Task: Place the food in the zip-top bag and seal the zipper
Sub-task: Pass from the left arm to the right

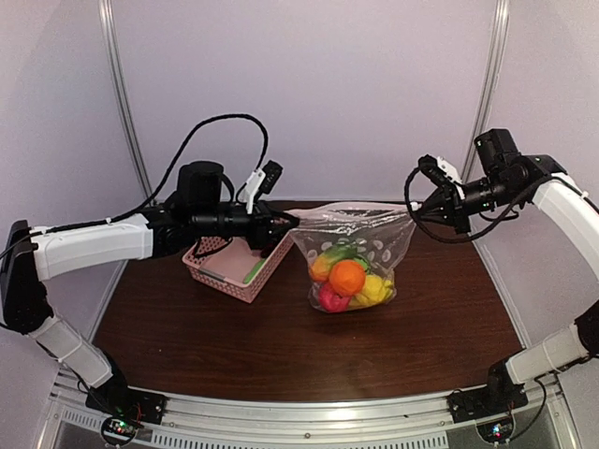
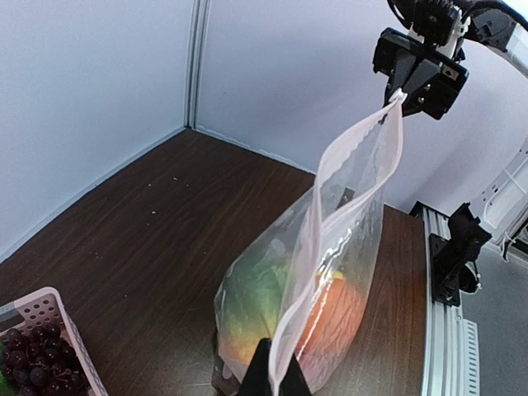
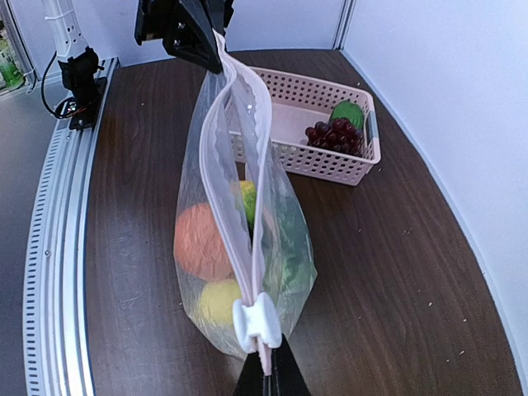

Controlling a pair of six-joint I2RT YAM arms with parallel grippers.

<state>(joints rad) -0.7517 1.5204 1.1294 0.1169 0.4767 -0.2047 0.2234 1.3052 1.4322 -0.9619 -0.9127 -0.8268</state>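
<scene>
Left jaws: clenched on the left top corner of the bag [image 1: 360, 229], as I read it from both wrist views.
Basket [image 1: 234, 271]: pink, on the surface [image 1: 234, 355] just left of the bag; grapes [image 3: 334, 136] and a green piece [image 3: 348, 113] lie inside.
Bag: held upright, stretched between both arms.
Food [image 1: 348, 279]: orange, yellow, red and green pieces sit at the bag's bottom.
Zipper [image 3: 233, 239]: I see its two strips standing apart; white slider [image 3: 256, 320] at the right end.
Right jaws: clenched on the bag's right end, just behind the slider.
</scene>
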